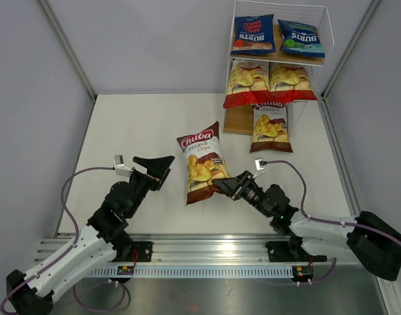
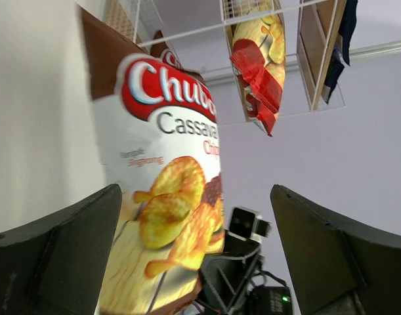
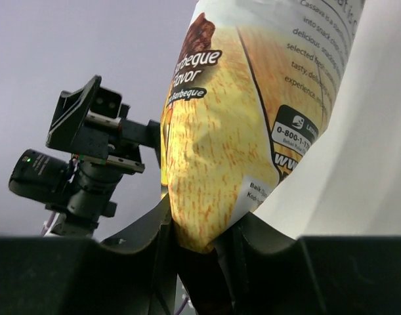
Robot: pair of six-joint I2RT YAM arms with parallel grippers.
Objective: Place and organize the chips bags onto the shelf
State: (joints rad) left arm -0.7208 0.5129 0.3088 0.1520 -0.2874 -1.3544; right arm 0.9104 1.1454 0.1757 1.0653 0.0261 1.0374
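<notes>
A brown Chuba chips bag (image 1: 202, 163) is held in the air above the middle of the table. My right gripper (image 1: 222, 186) is shut on its lower right edge. In the right wrist view the bag's bottom seam (image 3: 216, 216) is pinched between the fingers of that gripper (image 3: 203, 246). My left gripper (image 1: 166, 169) stands open just left of the bag and holds nothing. Its view shows the bag (image 2: 161, 197) ahead, between the wide-apart fingers (image 2: 62, 256). The shelf (image 1: 279, 13) at the back right holds two blue Burts bags (image 1: 253, 34), two red-and-white bags (image 1: 247, 83) and another brown bag (image 1: 272, 128).
Grey walls enclose the white table (image 1: 134, 125) on the left, back and right. The shelf's lowest wooden tier (image 1: 238, 120) shows bare wood left of the brown bag. The left arm's wrist (image 3: 88, 157) appears in the right wrist view, close beyond the held bag.
</notes>
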